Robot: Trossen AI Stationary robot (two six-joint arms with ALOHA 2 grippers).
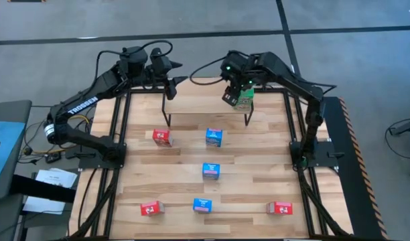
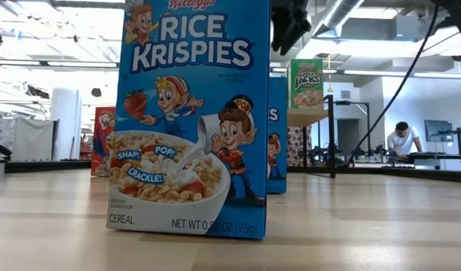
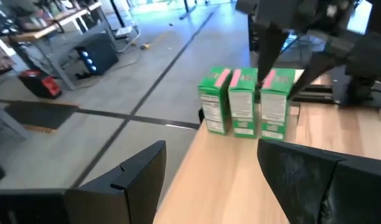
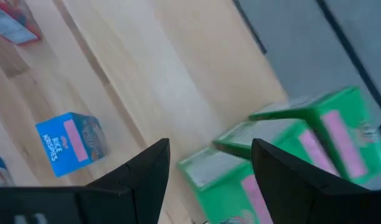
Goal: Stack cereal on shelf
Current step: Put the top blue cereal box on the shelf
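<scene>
The nearest blue cereal box (image 2: 191, 113), which fills the low view, carries the most print. "RICE KRISPIES" stands in large white letters across its upper front, with part of a red "Kellogg's" script above that. Beneath the title, small bubbles over the pictured bowl read "SNAP!", "POP!" and "CRACKLE!". Along the box's bottom edge runs "CEREAL" and "NET WT" with a weight ending "(25g)". Behind this box, a green box (image 2: 307, 83) on the shelf (image 2: 309, 117) shows "JACKS". Seen from above, the left arm (image 1: 81, 107) bears "TROSSEN" in white. Another blue box (image 4: 71, 142) reads "RICE KRISPIES" on its side.
</scene>
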